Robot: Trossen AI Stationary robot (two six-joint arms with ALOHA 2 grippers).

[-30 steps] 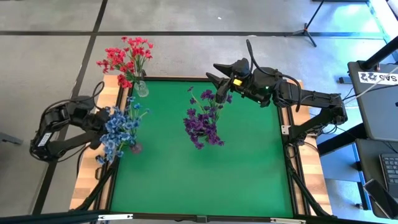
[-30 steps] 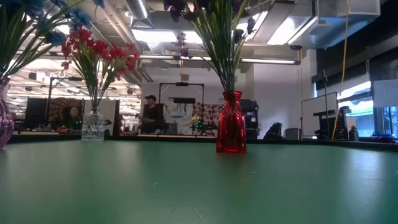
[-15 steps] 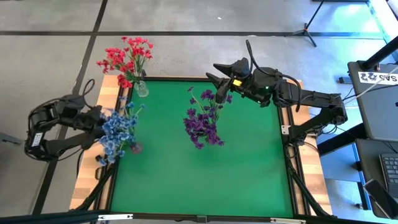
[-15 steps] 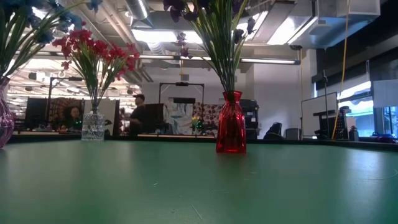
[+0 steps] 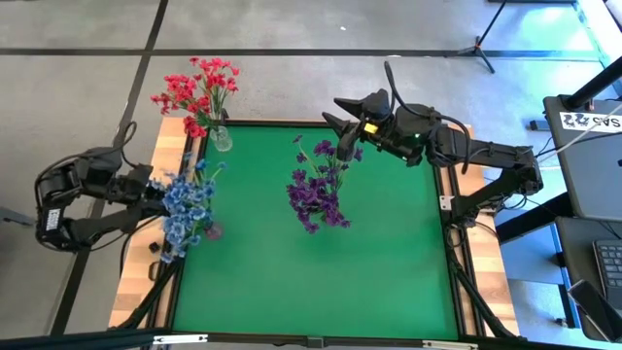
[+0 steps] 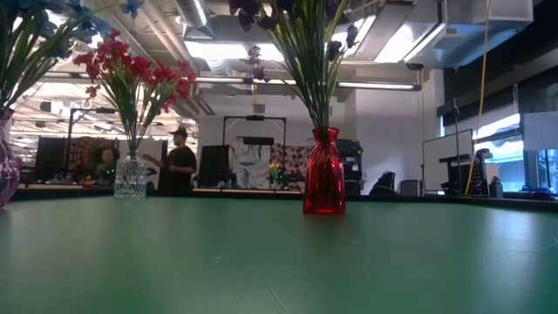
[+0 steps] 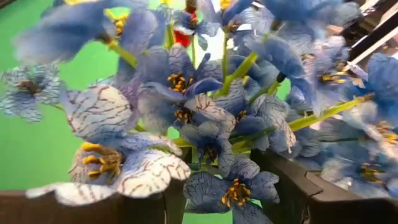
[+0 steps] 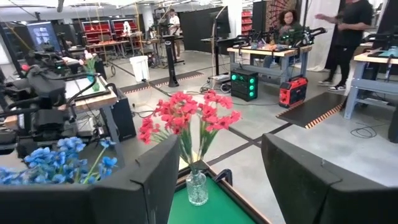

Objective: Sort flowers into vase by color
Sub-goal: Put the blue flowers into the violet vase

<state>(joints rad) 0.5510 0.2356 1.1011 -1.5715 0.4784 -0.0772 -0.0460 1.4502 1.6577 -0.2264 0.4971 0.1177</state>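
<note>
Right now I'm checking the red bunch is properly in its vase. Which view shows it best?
The right wrist view: the red flowers stand upright in the clear vase. The low view shows them smaller, at the far edge; the high view only from above; the left wrist view shows none.

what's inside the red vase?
The red vase holds green stems topped with purple flowers. The stem ends inside the coloured glass cannot be seen.

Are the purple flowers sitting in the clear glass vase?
No, the purple flowers stand in the red vase, while the clear glass vase holds the red flowers.
</note>
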